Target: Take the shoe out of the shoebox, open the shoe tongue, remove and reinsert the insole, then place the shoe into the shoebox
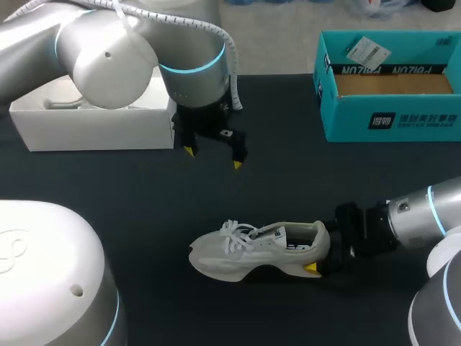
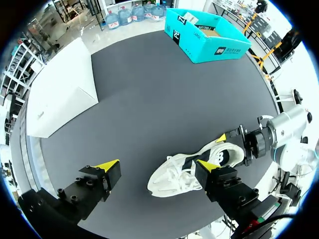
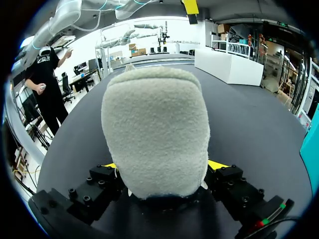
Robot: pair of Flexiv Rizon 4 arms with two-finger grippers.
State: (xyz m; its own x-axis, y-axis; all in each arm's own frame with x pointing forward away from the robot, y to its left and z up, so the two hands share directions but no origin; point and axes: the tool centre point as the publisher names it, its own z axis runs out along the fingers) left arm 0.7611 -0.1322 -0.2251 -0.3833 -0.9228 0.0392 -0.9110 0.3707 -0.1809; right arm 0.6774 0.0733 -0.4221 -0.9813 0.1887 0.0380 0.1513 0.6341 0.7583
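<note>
A white lace-up shoe (image 1: 252, 249) lies on its sole on the black table, toe toward my left side, laces up. My right gripper (image 1: 320, 254) comes in from the right and holds the heel, one yellow-tipped finger on each side. In the right wrist view the pale heel (image 3: 154, 129) fills the space between the fingers of that gripper (image 3: 164, 167). My left gripper (image 1: 213, 158) hangs open above the table, behind the shoe and clear of it. In the left wrist view the shoe (image 2: 189, 169) lies below its spread fingers (image 2: 158, 166), with the right gripper (image 2: 234, 147) at the heel.
The teal shoebox (image 1: 389, 108) stands open at the back right, also seen in the left wrist view (image 2: 209, 47). A white box (image 1: 94, 126) sits at the back left under my left arm. Dark tabletop stretches between the shoe and both boxes.
</note>
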